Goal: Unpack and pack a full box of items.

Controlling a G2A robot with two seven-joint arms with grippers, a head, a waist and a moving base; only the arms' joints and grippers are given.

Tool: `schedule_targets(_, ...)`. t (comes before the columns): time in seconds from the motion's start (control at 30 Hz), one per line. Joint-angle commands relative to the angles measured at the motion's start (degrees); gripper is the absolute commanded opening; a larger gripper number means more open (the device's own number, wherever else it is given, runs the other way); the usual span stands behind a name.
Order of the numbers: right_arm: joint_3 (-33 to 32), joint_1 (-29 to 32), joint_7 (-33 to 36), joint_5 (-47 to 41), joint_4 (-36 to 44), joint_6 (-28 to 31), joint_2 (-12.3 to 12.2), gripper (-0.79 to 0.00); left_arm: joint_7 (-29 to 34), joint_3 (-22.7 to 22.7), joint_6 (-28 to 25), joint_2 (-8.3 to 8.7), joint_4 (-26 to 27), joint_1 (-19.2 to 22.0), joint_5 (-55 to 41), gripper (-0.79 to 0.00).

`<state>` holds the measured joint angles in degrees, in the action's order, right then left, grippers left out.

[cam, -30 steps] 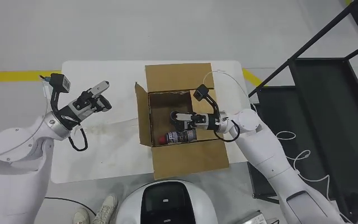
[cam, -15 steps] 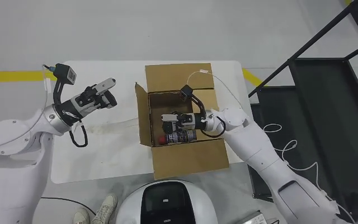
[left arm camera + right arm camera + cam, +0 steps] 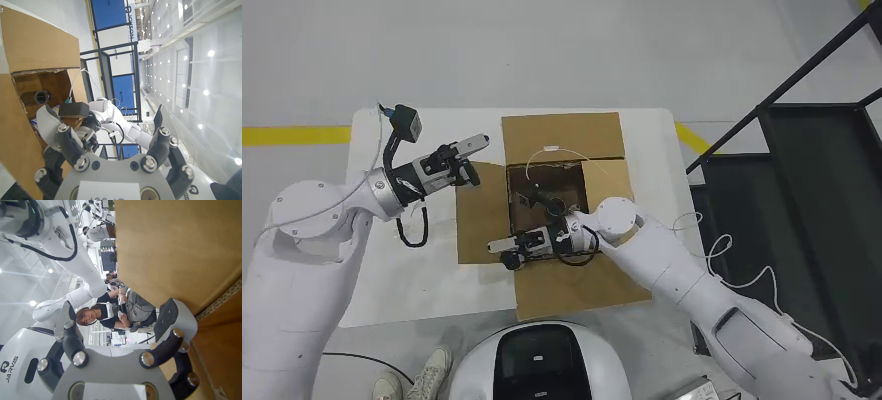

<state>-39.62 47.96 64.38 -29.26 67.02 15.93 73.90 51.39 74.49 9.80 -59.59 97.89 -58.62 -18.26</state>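
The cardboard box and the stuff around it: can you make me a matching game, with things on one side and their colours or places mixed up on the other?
Things:
1. cardboard box
2. table
3. floor stripe
4. dark cylinder

Matches:
A. yellow
B. lying inside the box
C. brown, with its flaps open
D. white

Right pairs: 1-C, 2-D, 3-A, 4-B.

Brown box (image 3: 562, 135), seemingly dark can (image 3: 40, 97)
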Motion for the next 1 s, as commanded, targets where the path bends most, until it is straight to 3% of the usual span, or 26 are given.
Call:
schedule_targets(0.0,0.3,-0.4,0.1,0.2,-0.5,0.4,0.3,0.0,-0.9,-1.3,0.3,-0.11,-1.7,0.6,1.8,0.0)
schedule_targets(0.3,-5.0,1.6,1.5,-1.3,1.5,3.6,-1.0,0.0,-6.2,-3.5,4.0,0.06,-4.3,0.0,11.4,0.0)
schedule_targets(0.57,-18.3,9.8,1.5,-3.1,8.7,6.7,-5.1,0.0,-6.5,-4.4,5.5,0.27,-3.0,-1.4,15.3,0.0)
schedule_targets(0.77,-27.0,15.9,1.6,-4.8,14.5,6.7,-7.4,0.0,-6.3,-8.4,7.4,0.0,-2.2,-1.2,20.3,0.0)
schedule_targets(0.97,-30.9,19.4,1.0,-5.1,17.7,6.5,-8.3,0.0,-6.0,-13.6,11.8,-0.69,-3.2,0.9,26.0,0.0)
